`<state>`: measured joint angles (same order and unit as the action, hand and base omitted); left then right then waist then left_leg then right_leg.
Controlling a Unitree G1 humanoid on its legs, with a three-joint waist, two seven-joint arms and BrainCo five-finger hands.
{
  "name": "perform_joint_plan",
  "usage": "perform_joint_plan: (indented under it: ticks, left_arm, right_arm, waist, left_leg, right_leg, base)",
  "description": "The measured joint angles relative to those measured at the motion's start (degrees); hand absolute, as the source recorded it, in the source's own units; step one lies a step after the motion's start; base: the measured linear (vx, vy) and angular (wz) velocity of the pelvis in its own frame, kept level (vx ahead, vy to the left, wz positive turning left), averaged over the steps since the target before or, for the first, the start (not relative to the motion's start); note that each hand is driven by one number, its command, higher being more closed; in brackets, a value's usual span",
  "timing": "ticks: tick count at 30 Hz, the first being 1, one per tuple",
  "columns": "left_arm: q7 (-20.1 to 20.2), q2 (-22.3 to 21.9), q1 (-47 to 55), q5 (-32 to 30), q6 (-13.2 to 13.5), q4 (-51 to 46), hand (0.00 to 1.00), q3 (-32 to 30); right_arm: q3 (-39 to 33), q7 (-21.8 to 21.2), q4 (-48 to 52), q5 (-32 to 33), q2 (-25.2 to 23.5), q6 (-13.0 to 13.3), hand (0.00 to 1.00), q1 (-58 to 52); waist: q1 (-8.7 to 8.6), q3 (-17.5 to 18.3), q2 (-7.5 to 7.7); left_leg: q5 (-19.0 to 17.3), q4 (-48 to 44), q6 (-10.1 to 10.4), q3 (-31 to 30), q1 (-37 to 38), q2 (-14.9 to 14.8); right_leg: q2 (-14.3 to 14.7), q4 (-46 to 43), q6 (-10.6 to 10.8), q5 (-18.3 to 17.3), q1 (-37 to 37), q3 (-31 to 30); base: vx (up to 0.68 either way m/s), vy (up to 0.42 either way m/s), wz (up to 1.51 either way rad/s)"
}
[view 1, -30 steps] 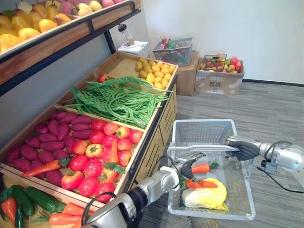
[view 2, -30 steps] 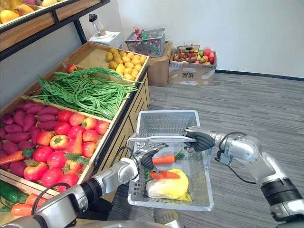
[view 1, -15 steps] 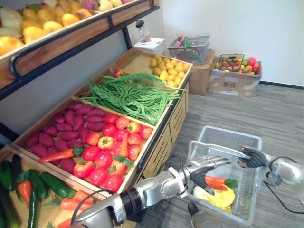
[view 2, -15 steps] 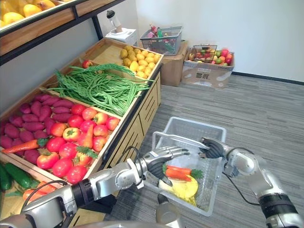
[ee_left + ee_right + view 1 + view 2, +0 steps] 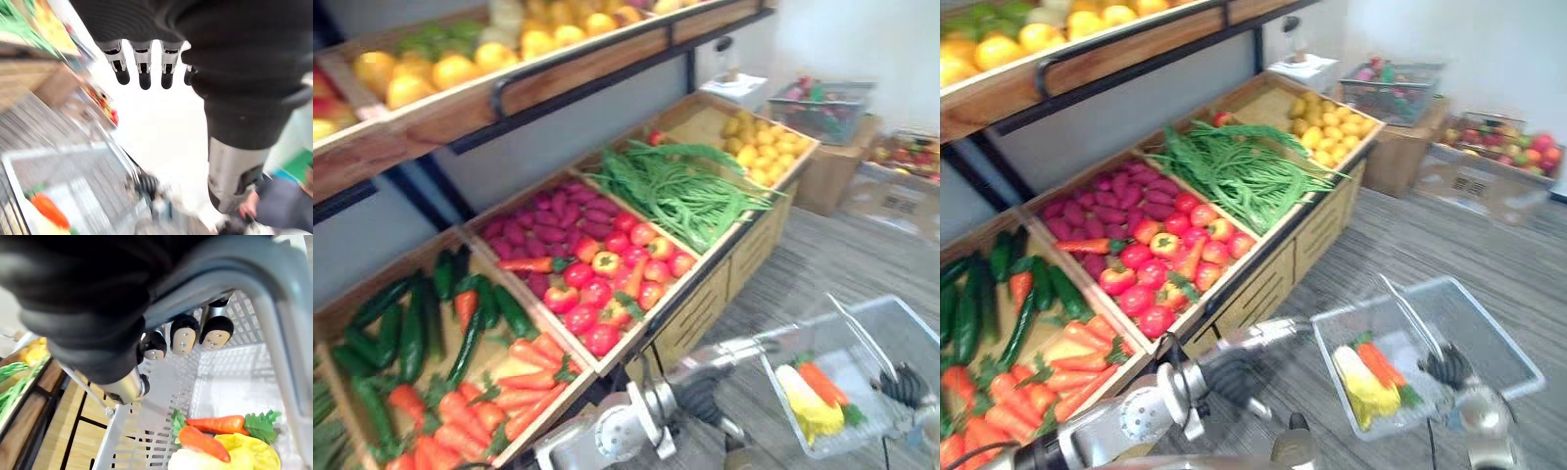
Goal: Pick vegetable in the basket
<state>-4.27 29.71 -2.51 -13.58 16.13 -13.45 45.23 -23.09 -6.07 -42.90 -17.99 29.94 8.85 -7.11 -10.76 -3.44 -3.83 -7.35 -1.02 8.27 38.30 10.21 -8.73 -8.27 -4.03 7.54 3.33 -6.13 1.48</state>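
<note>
1. Orange carrots with green tops [image 5: 524, 380] are lying at the near left of the wooden produce stand [image 5: 578, 73], well apart from both hands. I judge the next pick is coming from there.
2. The left hand [image 5: 144, 68] is hanging just left of the basket, fingers straight and holding nothing. It needs to be closing round one carrot's middle.
3. The grey mesh basket [image 5: 1489, 333] is carrying two carrots [image 5: 203, 443] on a pale yellow cabbage [image 5: 244, 455].
4. The right hand [image 5: 183, 338] is curling round the basket's grey handle [image 5: 274, 333]; holding it level matters.
</note>
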Motion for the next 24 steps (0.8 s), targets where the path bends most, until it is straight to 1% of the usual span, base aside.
perform_joint_plan:
  ticks: [1,2,3,4,5,7,9,10,11,12,13,14,15,17,18,19,20,21,22,23,24]
  left_arm:
    - [-0.8,0.0,1.8,0.0,0.0,0.0,0.0,-4.1]
    - [-2.5,-0.1,4.2,0.5,0.0,0.0,0.0,-9.3]
    - [-3.5,-0.2,5.3,1.7,0.0,0.0,0.0,-12.1]
    - [-5.7,-0.8,7.7,3.1,0.1,0.2,0.0,-19.2]
    - [-6.6,-1.0,8.4,4.4,0.3,0.5,0.0,-21.9]
    - [-10.9,-2.8,9.7,6.5,1.7,2.6,0.0,-31.8]
    - [-14.3,-4.4,9.8,6.7,2.5,4.1,0.0,-36.7]
    - [-17.2,-6.0,9.9,6.8,2.6,5.6,0.0,-40.9]
    - [-18.4,-6.7,10.2,7.1,2.6,6.3,0.0,-42.7]
    - [-21.5,-8.2,10.6,9.0,2.7,8.5,0.0,-46.2]
    - [-22.9,-9.1,10.7,9.0,2.7,10.0,0.0,-48.1]
    - [-26.5,-11.3,10.9,10.1,2.6,14.0,0.0,-52.3]
    - [-28.1,-12.1,11.2,10.8,2.4,15.6,0.0,-53.7]
    - [-36.1,-14.5,12.1,10.6,1.9,24.2,0.0,-58.6]
    - [-37.9,-15.0,12.3,10.6,1.9,26.1,0.0,-59.7]
    - [-41.8,-16.1,12.9,10.3,1.9,29.5,0.0,-61.6]
    - [-43.4,-16.7,13.3,10.3,1.9,30.9,0.0,-62.5]
    - [-46.1,-17.9,13.7,10.4,1.9,34.1,0.0,-64.0]
    - [-48.0,-19.1,14.1,10.5,2.0,37.5,0.0,-65.3]
    - [-49.1,-19.6,14.4,10.7,2.0,39.2,0.0,-65.7]
    - [-51.9,-21.2,15.2,11.0,2.1,44.0,0.0,-66.3]
  right_arm:
    - [-1.4,0.8,-2.2,0.6,-1.1,-0.5,1.0,-0.2]
    - [-3.0,2.1,-5.0,2.2,-2.6,-1.2,1.0,-0.3]
    - [-4.0,2.6,-6.4,3.3,-3.4,-1.4,1.0,-0.4]
    - [-6.6,4.0,-10.2,5.5,-5.1,-2.1,1.0,-0.5]
    - [-7.7,4.6,-11.2,6.1,-5.8,-2.6,1.0,-0.6]
    - [-10.9,7.4,-14.7,10.1,-8.0,-3.6,1.0,-1.3]
    - [-11.7,8.8,-16.2,12.0,-9.2,-3.7,1.0,-1.3]
    - [-12.6,10.0,-16.6,13.6,-10.8,-4.4,1.0,-1.6]
    - [-12.6,10.6,-16.6,14.2,-11.3,-4.9,1.0,-1.7]
    - [-12.6,11.2,-16.6,14.6,-12.7,-5.3,1.0,-1.7]
    - [-12.6,11.6,-16.6,14.7,-13.3,-5.3,1.0,-1.9]
    - [-12.7,12.6,-16.6,14.7,-14.9,-5.4,1.0,-2.1]
    - [-12.7,13.0,-16.5,14.7,-15.4,-5.6,1.0,-2.0]
    - [-12.6,13.6,-16.5,16.3,-16.6,-6.2,1.0,-2.1]
    - [-12.6,13.8,-16.4,16.3,-17.0,-6.2,1.0,-2.1]
    - [-12.5,14.4,-16.4,16.3,-17.7,-6.5,1.0,-2.1]
    - [-12.4,14.5,-16.4,16.3,-18.1,-6.7,1.0,-2.1]
    - [-12.1,14.7,-16.3,16.3,-18.9,-7.1,1.0,-2.1]
    - [-11.4,14.9,-16.2,16.3,-19.7,-7.3,1.0,-2.2]
    - [-10.9,14.9,-16.1,16.3,-20.0,-7.4,1.0,-2.2]
    - [-9.7,15.0,-15.7,16.3,-21.0,-7.4,1.0,-2.2]
  waist:
    - [0.34,-0.1,0.13]
    - [0.7,-0.1,0.37]
    - [1.17,-0.1,0.5]
    - [2.05,-0.2,0.76]
    - [2.34,-0.2,0.86]
    - [3.49,-0.1,1.44]
    - [4.21,-0.1,1.91]
    - [5.05,0.0,2.36]
    - [5.29,0.0,2.53]
    - [5.67,0.1,2.9]
    - [5.78,0.2,3.05]
    - [6.37,0.1,3.42]
    - [6.45,0.1,3.54]
    - [6.55,0.3,4.03]
    - [6.55,0.3,4.24]
    - [6.72,0.4,4.46]
    - [6.99,0.5,4.57]
    - [7.82,0.6,4.76]
    - [8.1,0.5,5.17]
    - [8.18,0.6,5.37]
    - [8.4,0.7,5.68]
  left_leg:
    - [0.8,0.9,-0.3,-1.6,-0.4,0.3]
    - [1.8,1.8,-0.7,-3.8,-1.1,0.5]
    - [2.3,2.3,-0.9,-4.8,-1.2,0.7]
    - [3.1,2.9,-1.1,-7.5,-1.5,1.2]
    - [3.2,2.8,-1.3,-8.7,-1.9,1.3]
    - [3.6,2.4,-1.8,-12.5,-3.2,1.4]
    - [3.7,2.0,-1.9,-14.5,-4.1,1.6]
    - [3.8,1.7,-1.9,-15.8,-4.2,1.7]
    - [3.8,1.7,-2.0,-16.3,-4.3,1.7]
    - [3.8,1.5,-2.0,-17.6,-4.6,1.8]
    - [3.8,1.4,-2.0,-18.2,-4.9,1.8]
    - [3.8,1.3,-2.0,-18.9,-5.1,1.9]
    - [3.8,1.3,-2.0,-19.3,-5.2,1.9]
    - [3.8,1.2,-2.1,-21.0,-5.1,2.0]
    - [3.8,1.2,-2.1,-21.4,-5.0,2.0]
    - [3.8,1.2,-2.1,-21.6,-5.0,2.0]
    - [3.8,1.2,-2.1,-21.6,-5.0,1.9]
    - [3.8,1.2,-2.1,-21.7,-4.9,1.9]
    - [3.8,1.2,-2.1,-21.8,-4.6,1.9]
    - [3.7,1.3,-2.1,-21.8,-4.5,1.9]
    - [3.5,1.3,-2.3,-21.6,-3.6,1.9]
  right_leg:
    - [-0.1,0.2,0.1,-0.1,0.4,1.4]
    - [-0.5,0.4,0.2,-0.3,0.8,2.7]
    - [-0.6,0.6,0.2,-0.4,1.1,3.4]
    - [-0.8,1.1,0.1,-0.5,2.0,5.4]
    - [-1.0,1.1,-0.1,-0.6,2.4,6.2]
    - [-1.5,1.7,-0.2,-0.7,3.5,8.3]
    - [-1.8,2.2,-0.5,-0.8,4.1,9.4]
    - [-2.0,2.3,-0.9,-1.0,4.6,10.4]
    - [-2.0,2.4,-0.9,-1.1,4.7,10.7]
    - [-2.0,2.8,-1.5,-1.4,5.1,11.3]
    - [-2.1,3.1,-1.6,-1.5,5.4,11.5]
    - [-2.1,3.3,-1.6,-1.5,5.4,12.2]
    - [-2.1,3.4,-1.6,-1.5,5.6,12.4]
    - [-2.1,4.3,-1.6,-1.5,7.0,13.9]
    - [-2.1,4.6,-1.6,-1.5,7.4,14.2]
    - [-2.1,4.9,-1.6,-1.5,7.8,14.5]
    - [-2.1,5.0,-1.6,-1.5,7.9,14.6]
    - [-2.0,5.0,-1.6,-1.5,8.1,14.7]
    - [-2.0,5.2,-1.4,-1.4,8.5,14.9]
    - [-2.0,5.2,-1.4,-1.4,8.6,15.0]
    - [-2.0,5.5,-1.4,-1.4,9.6,15.0]
  base:
    - [0.01,-0.034,0.96]
    - [0.01,-0.032,0.76]
    - [0.02,-0.032,0.84]
    - [0.02,-0.009,0.66]
    - [0.02,-0.009,0.81]
    - [0.02,-0.012,0.74]
    - [0.02,-0.011,0.54]
    - [0.01,-0.009,0.42]
    - [0.0,-0.012,0.38]
    - [-0.01,-0.012,0.24]
    - [-0.01,-0.017,0.3]
    - [-0.01,-0.013,0.2]
    - [0.0,-0.017,0.27]
    - [0.02,-0.013,0.29]
    - [0.02,-0.004,0.22]
    - [0.03,-0.002,0.12]
    - [0.03,-0.001,0.07]
    - [0.04,0.002,0.05]
    - [0.03,0.004,0.05]
    - [0.0,0.0,0.0]
    - [0.0,0.0,0.0]
